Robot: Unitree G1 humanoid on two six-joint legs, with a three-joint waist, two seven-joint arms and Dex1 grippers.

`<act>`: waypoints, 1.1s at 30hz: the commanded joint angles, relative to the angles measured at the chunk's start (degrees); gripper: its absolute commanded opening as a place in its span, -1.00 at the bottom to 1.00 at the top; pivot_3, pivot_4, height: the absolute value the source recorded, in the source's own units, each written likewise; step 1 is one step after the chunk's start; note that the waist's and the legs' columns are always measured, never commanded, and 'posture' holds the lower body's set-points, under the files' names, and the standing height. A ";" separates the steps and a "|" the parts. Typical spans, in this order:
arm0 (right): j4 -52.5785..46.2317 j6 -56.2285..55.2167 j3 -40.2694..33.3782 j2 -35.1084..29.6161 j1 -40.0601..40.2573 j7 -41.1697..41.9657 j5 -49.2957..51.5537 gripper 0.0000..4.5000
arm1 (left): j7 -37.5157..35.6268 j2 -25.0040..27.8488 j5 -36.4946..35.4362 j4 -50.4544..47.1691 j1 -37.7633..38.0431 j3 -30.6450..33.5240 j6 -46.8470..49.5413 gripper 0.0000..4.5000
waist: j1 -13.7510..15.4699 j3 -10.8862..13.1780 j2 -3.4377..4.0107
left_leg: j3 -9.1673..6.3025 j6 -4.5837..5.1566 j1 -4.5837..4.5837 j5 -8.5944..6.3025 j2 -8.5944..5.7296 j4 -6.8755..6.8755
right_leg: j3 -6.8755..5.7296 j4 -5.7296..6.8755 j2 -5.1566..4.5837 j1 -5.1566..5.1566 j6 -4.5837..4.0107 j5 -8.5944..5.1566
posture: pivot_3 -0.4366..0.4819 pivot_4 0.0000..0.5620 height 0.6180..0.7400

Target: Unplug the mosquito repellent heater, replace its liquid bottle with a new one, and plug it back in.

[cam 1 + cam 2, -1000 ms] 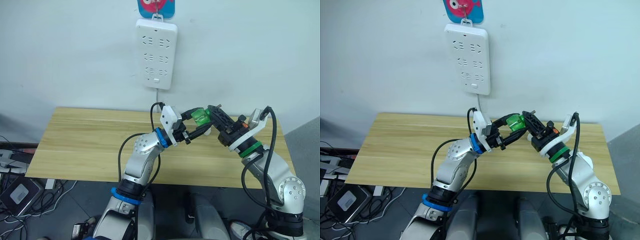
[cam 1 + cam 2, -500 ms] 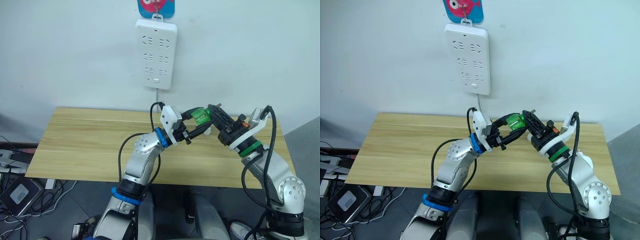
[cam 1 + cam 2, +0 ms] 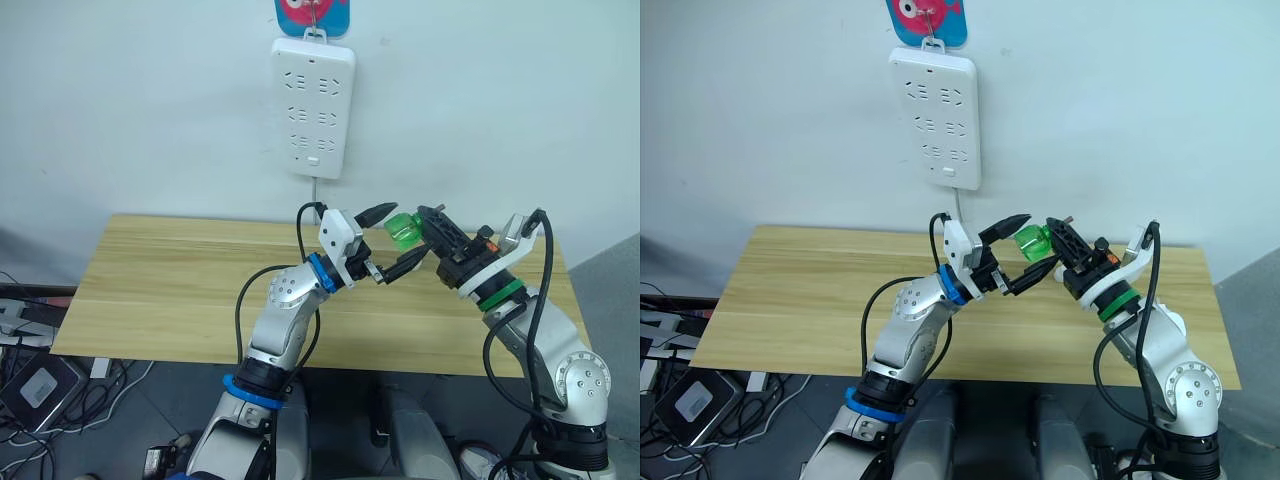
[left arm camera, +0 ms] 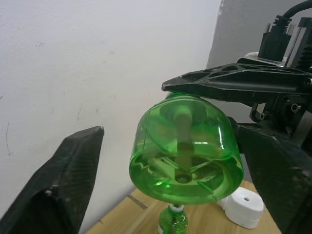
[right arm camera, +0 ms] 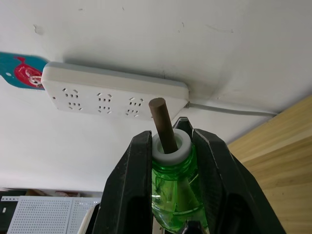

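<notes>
Green translucent plastic liquid bottle [image 5: 175, 195], brown wick out, sits clamped in the right gripper [image 3: 432, 232] above the wooden table [image 3: 160, 280], the left gripper [image 3: 390, 240] spread wide around its base, small white rounded heater [image 4: 242, 207] lying below, awaiting insertion.

I am standing in what looks like a plain test room or lab rather than a home. A bare white wall [image 3: 150, 100] faces me at 12 o'clock, with a long white power strip [image 3: 313, 105] hung on it from a hook under a small blue cartoon sticker [image 3: 312, 14]. Below it is a single light wooden table [image 3: 170, 285], almost bare. At 8 o'clock, on the grey floor [image 3: 150, 400], loose cables [image 3: 40, 415] tangle around a power adapter [image 3: 38, 388]. My right wrist view catches a white perforated panel [image 5: 44, 214] low on the wall.
</notes>
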 commanded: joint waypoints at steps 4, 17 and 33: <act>-1.59 -1.01 -1.00 -0.21 -0.43 0.10 0.84 -0.61 | 0.03 -0.98 -0.71 -1.51 -0.32 -1.05 -0.52 1.00 | 0.00 0.00 0.00 | 0.00 0.00 0.00 0.00 0.00 0.00 | 0.00 0.00 0.00 0.00 0.00 0.00 | 0.41 0.03 1.00; -1.94 -0.91 -0.22 0.04 -0.16 0.15 -0.08 -0.61 | -0.64 -1.24 -1.58 -1.94 -0.16 -1.17 -0.47 0.03 | 0.00 0.00 0.00 | 0.00 0.00 0.00 0.00 0.00 0.00 | 0.00 0.00 0.00 0.00 0.00 0.00 | 0.41 0.02 1.00; -7.75 13.84 -6.76 -30.35 13.18 0.09 5.35 0.99 | -7.69 4.91 -21.04 -0.52 -5.68 5.91 32.60 0.03 | -0.01 0.01 0.00 | -0.07 0.01 -0.08 -0.01 -0.06 0.01 | -0.03 -0.06 -0.03 0.01 0.01 -0.02 | 0.35 0.12 1.00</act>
